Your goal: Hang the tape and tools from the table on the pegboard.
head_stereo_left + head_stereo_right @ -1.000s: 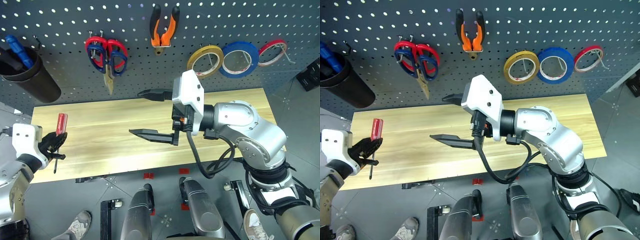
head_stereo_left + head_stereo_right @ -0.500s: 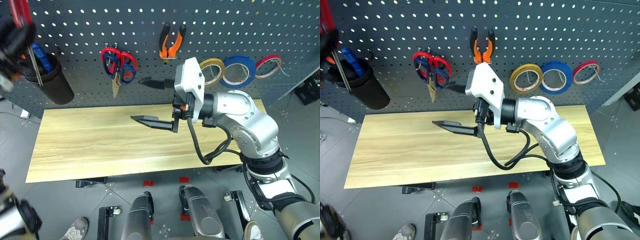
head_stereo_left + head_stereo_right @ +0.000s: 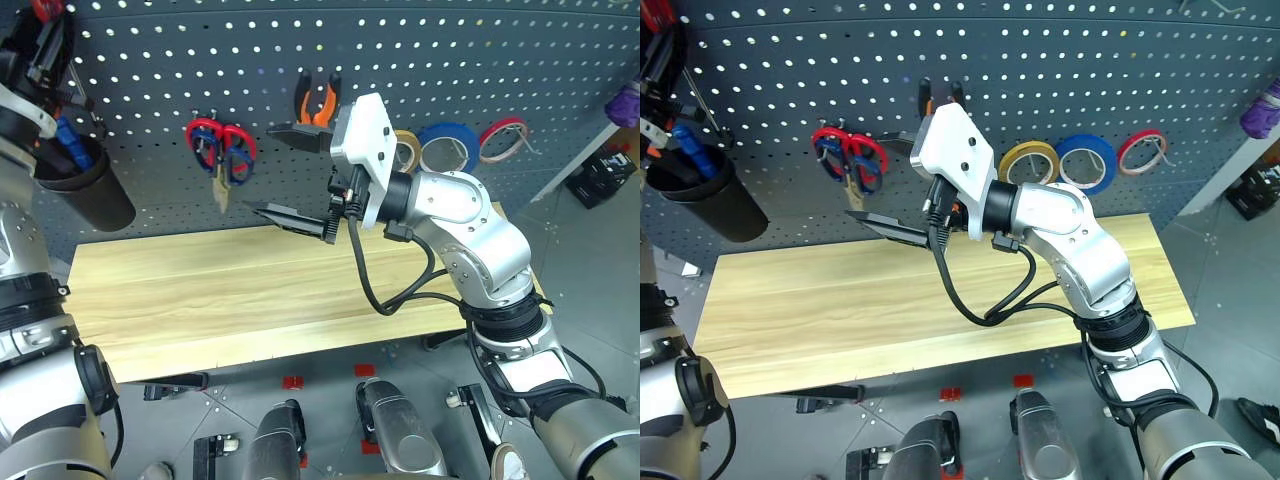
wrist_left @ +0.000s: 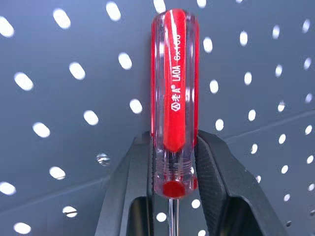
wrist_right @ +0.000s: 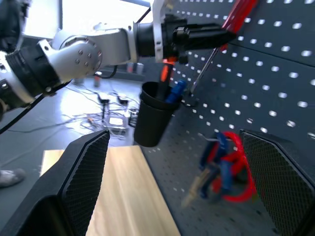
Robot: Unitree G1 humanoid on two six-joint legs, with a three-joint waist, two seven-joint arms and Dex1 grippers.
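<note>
The screwdriver (image 4: pixel 173 98) has a glossy handle of clear plastic over a red core, rounded at the top, with white lettering down its side that reads "LAOA" and then "6x100"; a thin steel shaft runs out of its base. The left gripper (image 4: pixel 172 167) is clamped on the lower part of that handle, its two black fingers (image 4: pixel 216 182) ribbed on the inner faces. It holds the tool high up against the pegboard (image 3: pixel 480 60) — a matte dark grey panel with even rows of small round holes — just above a black cylindrical cup (image 3: pixel 85 190) that hangs there with blue-handled tools standing in it.

Further along the board hang the scissors (image 3: pixel 222 150), the orange-and-black pliers (image 3: pixel 316 100), and the tape (image 3: pixel 1028 162) beside a blue roll (image 3: pixel 1088 160) and a thin red roll (image 3: pixel 1142 150).

The right gripper (image 3: pixel 290 170) hangs over the table (image 3: pixel 200 300) — pale wood-grain, smooth — its jaws wide apart and holding nothing.
</note>
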